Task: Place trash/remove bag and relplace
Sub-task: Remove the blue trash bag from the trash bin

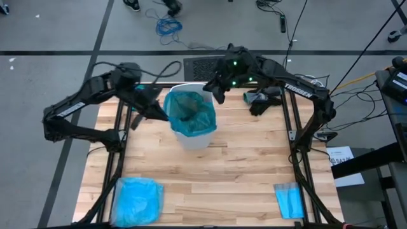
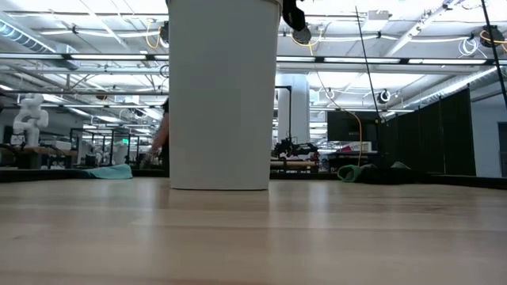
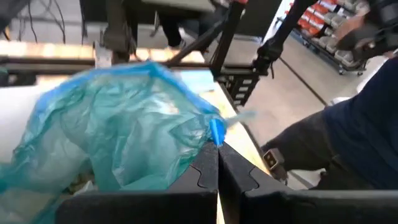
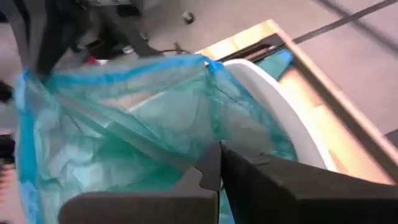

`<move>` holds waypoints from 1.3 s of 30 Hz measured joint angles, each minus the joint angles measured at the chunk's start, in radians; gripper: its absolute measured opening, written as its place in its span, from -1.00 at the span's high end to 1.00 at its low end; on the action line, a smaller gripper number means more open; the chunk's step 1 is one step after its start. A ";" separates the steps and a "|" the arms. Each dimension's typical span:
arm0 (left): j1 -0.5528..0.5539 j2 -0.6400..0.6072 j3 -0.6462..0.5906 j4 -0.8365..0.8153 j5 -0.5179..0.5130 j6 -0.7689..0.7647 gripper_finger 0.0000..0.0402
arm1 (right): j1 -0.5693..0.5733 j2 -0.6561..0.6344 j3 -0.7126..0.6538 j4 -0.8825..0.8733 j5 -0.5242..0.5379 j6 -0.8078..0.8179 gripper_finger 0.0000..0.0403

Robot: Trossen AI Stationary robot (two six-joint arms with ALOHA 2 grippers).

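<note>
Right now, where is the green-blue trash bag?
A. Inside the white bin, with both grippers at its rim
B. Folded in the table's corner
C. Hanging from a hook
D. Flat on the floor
A: from above, the teal bag lines the white bin, with the left gripper shut on its rim and the right gripper shut beside the rim, at opposite sides.

- We see a white bin [image 1: 193, 137] on the table.
- The bag [image 1: 189, 113] in it is teal-green, and we can see through it a little. Its top edge is brighter blue.
- The table [image 1: 222, 172] is light wood with pale and tan strips.
- A sky-blue plastic bag [image 1: 138, 200] lies at one near corner.
- A small folded blue sheet [image 1: 290, 200] lies at the other near corner.
- Both arms are black. The right arm [image 1: 280, 79] has little green lights and white letters.
- The left gripper [image 3: 217, 180] and the right gripper [image 4: 219, 177] have dark grey fingers.
- The floor [image 1: 57, 38] is grey with dark lines.
</note>
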 joint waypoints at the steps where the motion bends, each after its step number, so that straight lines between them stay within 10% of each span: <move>1: 0.000 -0.015 0.004 0.004 0.001 -0.012 1.00 | -0.011 0.001 0.000 -0.004 -0.041 0.002 0.99; 16: 0.000 -0.056 0.001 -0.057 -0.006 -0.016 1.00 | -0.003 0.036 -0.002 -0.164 -0.076 -0.054 0.02; 39: 0.000 -0.008 -0.020 -0.031 -0.006 -0.013 1.00 | 0.074 0.072 -0.003 -0.264 0.050 -0.231 0.07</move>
